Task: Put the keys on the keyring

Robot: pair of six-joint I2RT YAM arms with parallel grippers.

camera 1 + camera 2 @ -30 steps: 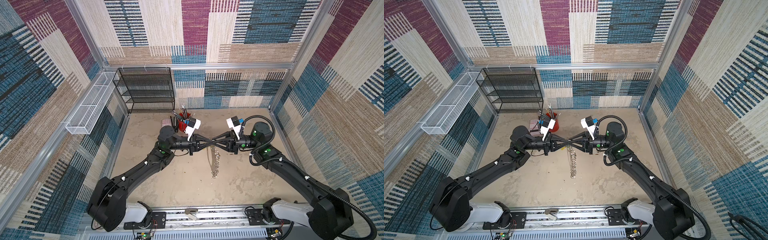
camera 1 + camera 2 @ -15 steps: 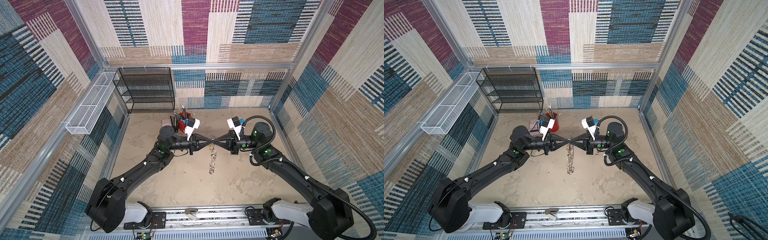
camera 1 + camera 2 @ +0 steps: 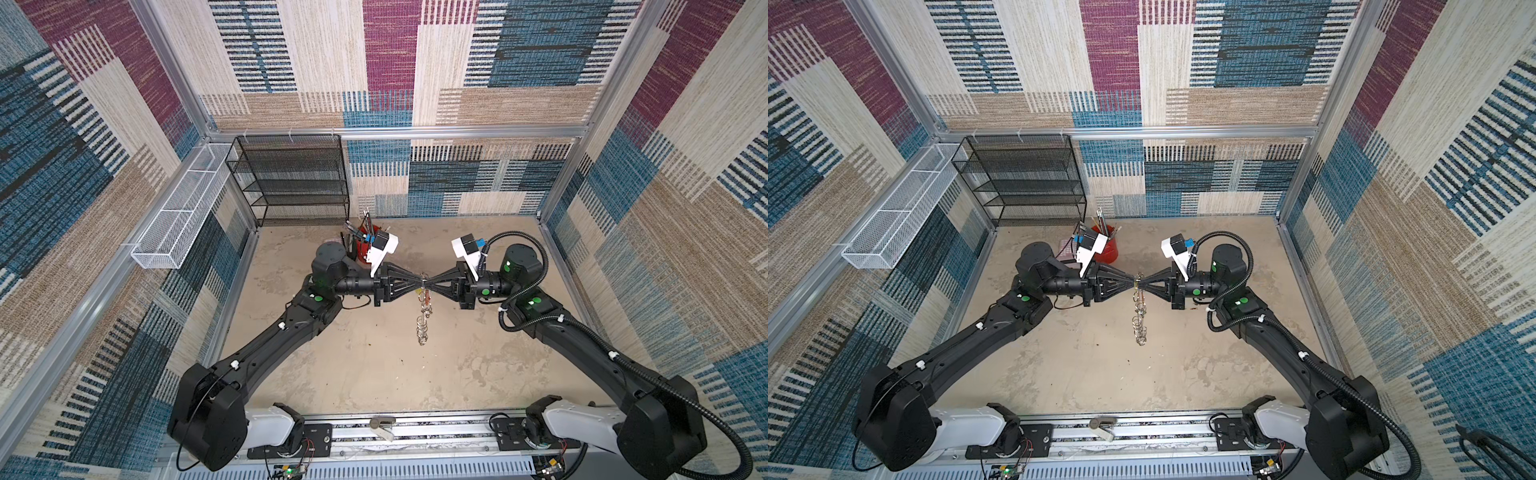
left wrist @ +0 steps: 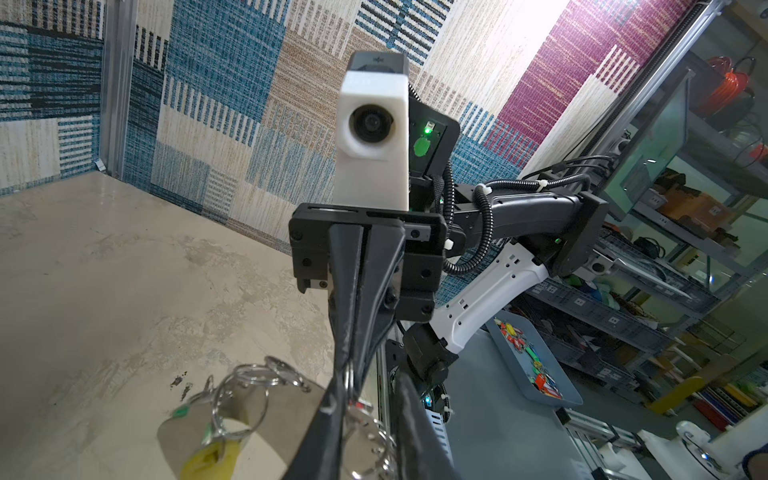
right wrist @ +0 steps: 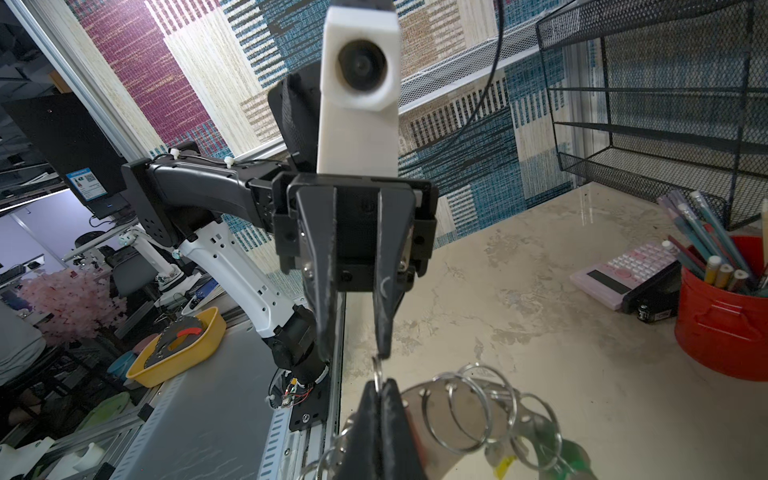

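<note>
In both top views my left gripper and right gripper meet tip to tip above the table. The keyring hangs from the meeting point, with a red tag just under it. The red pencil tin stands well behind my left wrist.

From the left wrist, my right fingers are pressed together, pinching one ring of the keyring. My left fingers stand spread either side of that pinch. A yellow tag and a green tag dangle beside the tips.

From the right wrist, my left jaws gape, and one fingertip touches the pinched ring. The pink calculator lies well apart.
</note>
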